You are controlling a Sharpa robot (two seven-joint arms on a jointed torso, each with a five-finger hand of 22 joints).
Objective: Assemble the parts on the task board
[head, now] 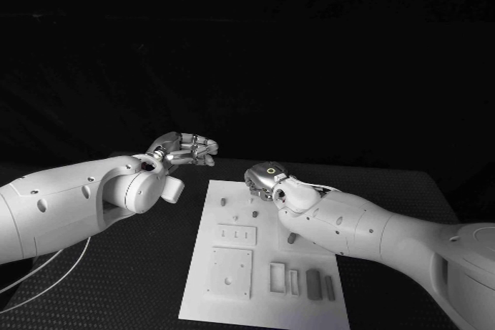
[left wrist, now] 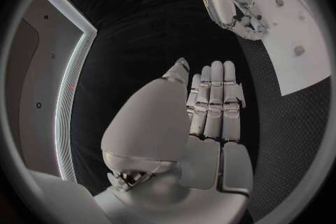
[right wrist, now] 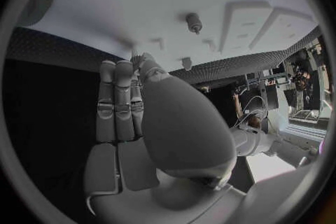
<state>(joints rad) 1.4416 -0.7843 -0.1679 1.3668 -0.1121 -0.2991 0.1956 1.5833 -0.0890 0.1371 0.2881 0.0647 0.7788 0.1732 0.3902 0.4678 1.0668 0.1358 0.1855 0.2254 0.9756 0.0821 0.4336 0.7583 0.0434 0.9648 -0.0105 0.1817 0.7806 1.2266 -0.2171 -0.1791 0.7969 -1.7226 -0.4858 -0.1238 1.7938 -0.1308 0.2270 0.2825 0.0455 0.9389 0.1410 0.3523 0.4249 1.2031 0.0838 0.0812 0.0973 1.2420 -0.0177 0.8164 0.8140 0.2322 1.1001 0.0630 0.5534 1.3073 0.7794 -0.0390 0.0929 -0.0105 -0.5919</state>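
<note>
Black worktop (head: 124, 287) carries the board (head: 232, 201); both robot hands are empty and straight-fingered, the right held over the board's far edge, the left (head: 186, 149) off its left side; pegs (head: 256, 214) could be knocked.

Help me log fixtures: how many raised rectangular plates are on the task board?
2: a smaller plate mid-board, a larger plate just nearer the robot, both left of centre. The right arm may hide more.

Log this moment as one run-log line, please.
left hand: off board, holds nothing | right hand: over board's far end, holds nothing | board: parts lying near end
</note>
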